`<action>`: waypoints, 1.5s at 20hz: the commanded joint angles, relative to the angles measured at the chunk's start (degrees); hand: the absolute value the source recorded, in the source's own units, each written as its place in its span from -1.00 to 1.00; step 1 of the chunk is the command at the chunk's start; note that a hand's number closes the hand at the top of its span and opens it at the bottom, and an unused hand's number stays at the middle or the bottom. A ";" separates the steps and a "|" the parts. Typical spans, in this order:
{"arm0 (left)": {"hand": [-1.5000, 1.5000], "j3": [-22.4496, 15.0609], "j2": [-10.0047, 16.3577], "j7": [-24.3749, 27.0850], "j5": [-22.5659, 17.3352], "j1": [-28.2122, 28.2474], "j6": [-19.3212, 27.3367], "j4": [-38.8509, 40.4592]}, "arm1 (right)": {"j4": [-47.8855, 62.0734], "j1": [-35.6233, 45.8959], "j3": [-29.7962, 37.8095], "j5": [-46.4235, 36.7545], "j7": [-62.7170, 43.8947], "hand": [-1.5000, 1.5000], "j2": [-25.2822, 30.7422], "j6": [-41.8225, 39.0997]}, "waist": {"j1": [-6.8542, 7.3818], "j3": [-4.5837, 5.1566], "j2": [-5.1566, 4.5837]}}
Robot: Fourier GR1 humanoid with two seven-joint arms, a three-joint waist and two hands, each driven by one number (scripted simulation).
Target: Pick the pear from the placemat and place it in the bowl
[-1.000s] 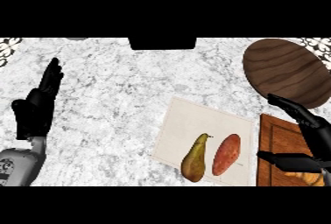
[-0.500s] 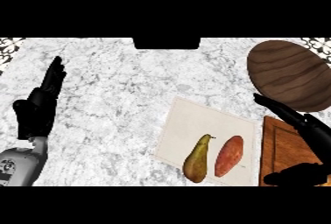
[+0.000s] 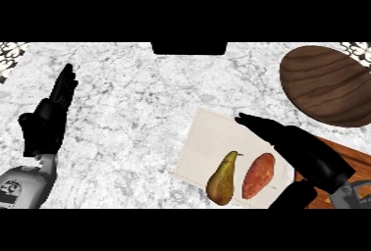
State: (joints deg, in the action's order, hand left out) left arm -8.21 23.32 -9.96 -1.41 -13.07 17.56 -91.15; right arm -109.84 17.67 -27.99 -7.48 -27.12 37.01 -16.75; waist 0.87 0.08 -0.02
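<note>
Taking the pear cleanly, the right hand, spread and holding nothing, should cross over the sweet potato just beside it and curl round the pear alone.

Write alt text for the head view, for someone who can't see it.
A pear lies beside a sweet potato on a pale placemat, with the open right hand over the mat's right side, holding nothing. A wooden bowl sits at the upper right; the open left hand rests at the left.
</note>
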 commanded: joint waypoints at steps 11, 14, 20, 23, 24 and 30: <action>0.00 2.41 -2.29 0.16 2.30 0.73 -2.60 -0.03 | 5.14 3.35 -8.93 -7.89 -18.06 -1.00 -12.37 -12.09 | -0.81 -0.06 0.12; 0.00 6.76 0.15 2.24 -0.18 0.91 -6.45 1.45 | 12.29 5.12 -8.63 -11.62 -15.21 -1.00 -16.01 -12.28 | -0.60 -0.07 0.02; 0.00 6.48 -3.79 1.98 3.69 3.45 -6.32 -1.17 | 17.41 1.50 -7.01 -19.74 -8.91 -1.00 -20.71 -11.99 | -0.70 -0.08 0.04; 0.00 5.39 -5.20 -3.21 5.67 1.76 -5.13 -4.64 | 20.14 1.56 -8.28 -22.25 -8.71 -1.00 -24.74 -11.22 | -0.70 -0.09 0.05; 0.00 7.67 -4.15 -3.90 4.58 -5.97 -6.54 3.14 | 20.48 0.97 -5.78 -21.26 -4.26 -1.00 -20.36 -11.86 | -1.10 -0.09 -0.04; 0.00 6.73 -7.54 2.21 8.48 2.30 -6.86 -0.44 | 26.35 0.22 -3.61 -27.94 -0.07 -1.00 -24.90 -11.76 | -0.74 -0.08 0.05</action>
State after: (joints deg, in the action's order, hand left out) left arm -2.21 16.41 -8.69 5.66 -12.65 11.87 -89.92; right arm -85.19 18.79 -33.45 -32.40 -28.99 13.82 -27.55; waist 0.07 -0.01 -0.03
